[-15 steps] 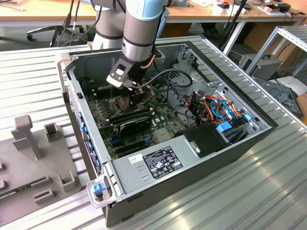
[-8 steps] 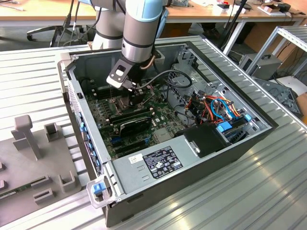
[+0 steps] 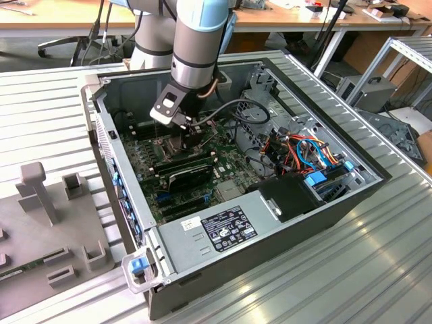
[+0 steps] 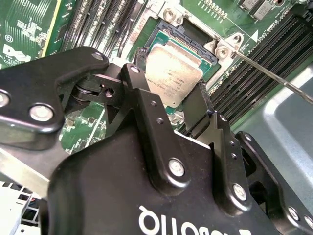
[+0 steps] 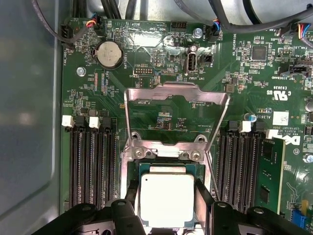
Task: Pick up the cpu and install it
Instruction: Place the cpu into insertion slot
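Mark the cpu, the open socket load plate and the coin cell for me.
cpu (image 5: 166, 199): first wrist view, centre of its pale face.
load plate (image 5: 176, 92): first wrist view, on the crossbar opposite its hinge.
coin cell (image 5: 109, 53): first wrist view, middle of its round face.

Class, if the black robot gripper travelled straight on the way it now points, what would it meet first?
Most likely the small flat square grey-tan cpu, which lies directly under the black gripper at the silver metal-framed socket. Depth is unclear, so they may already touch.
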You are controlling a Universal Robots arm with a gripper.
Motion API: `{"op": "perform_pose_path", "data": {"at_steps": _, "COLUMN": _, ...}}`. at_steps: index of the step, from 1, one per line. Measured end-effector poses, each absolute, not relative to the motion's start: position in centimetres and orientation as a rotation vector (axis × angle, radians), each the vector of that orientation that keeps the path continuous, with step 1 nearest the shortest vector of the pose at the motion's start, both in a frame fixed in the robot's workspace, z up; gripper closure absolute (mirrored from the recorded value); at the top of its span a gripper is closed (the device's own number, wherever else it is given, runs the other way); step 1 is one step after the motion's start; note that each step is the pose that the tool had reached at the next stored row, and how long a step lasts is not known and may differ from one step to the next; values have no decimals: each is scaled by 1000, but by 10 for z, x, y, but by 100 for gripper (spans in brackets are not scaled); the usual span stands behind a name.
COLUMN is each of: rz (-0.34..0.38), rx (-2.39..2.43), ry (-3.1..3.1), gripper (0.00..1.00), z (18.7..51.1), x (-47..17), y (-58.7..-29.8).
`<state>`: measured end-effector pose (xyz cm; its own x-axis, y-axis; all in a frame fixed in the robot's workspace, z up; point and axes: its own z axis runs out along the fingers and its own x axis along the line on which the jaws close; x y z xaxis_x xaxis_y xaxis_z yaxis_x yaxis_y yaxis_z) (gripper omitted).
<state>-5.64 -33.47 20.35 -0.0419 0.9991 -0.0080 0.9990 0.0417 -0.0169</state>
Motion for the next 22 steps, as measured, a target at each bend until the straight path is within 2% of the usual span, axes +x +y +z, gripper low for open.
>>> {"op": "perform_pose_path", "data": {"at_steps": 22, "rz": 28, "rx": -2170, "ry": -2263, "gripper": 45, "z": 202, "x": -58, "y": -335}}
